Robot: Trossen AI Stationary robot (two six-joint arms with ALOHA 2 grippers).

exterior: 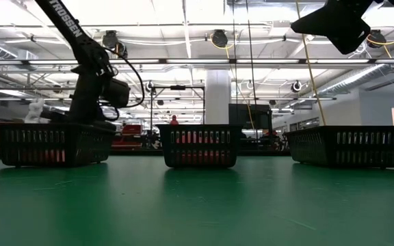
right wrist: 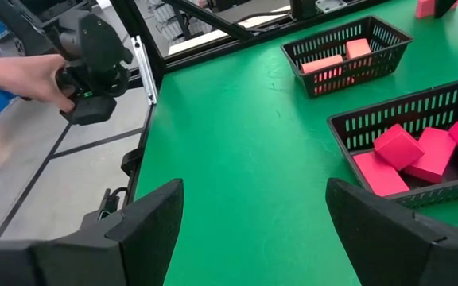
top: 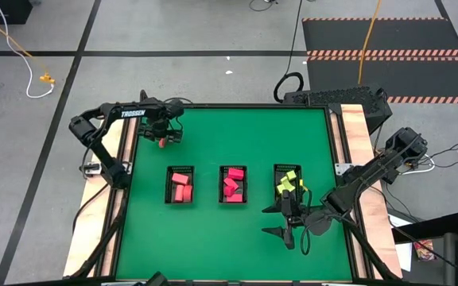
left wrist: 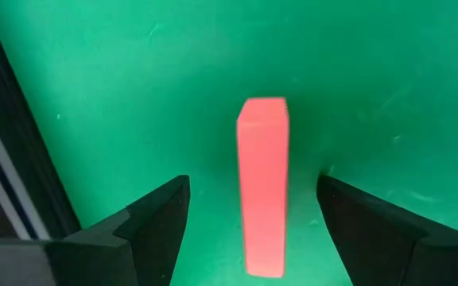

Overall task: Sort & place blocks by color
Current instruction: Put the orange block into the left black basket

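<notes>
A salmon-red bar-shaped block [left wrist: 262,191] rests on the green table near its far left corner [top: 162,143]. My left gripper [left wrist: 253,181] points down over it, open, one finger on each side of the bar and apart from it [top: 163,135]. My right gripper [right wrist: 254,187] hovers open near the table's front right [top: 275,221], pointing toward the left, with nothing between its fingers. Other blocks lie sorted in three black mesh baskets: salmon-red ones [top: 180,187], pink-red ones [top: 232,184] and yellow-green ones [top: 288,181].
The three baskets stand in a row across the table's middle [exterior: 53,143], [exterior: 198,145], [exterior: 351,145]. Bare green surface lies in front of them and to the far side. Beyond the table's front edge a person's hand [right wrist: 22,75] holds a black device.
</notes>
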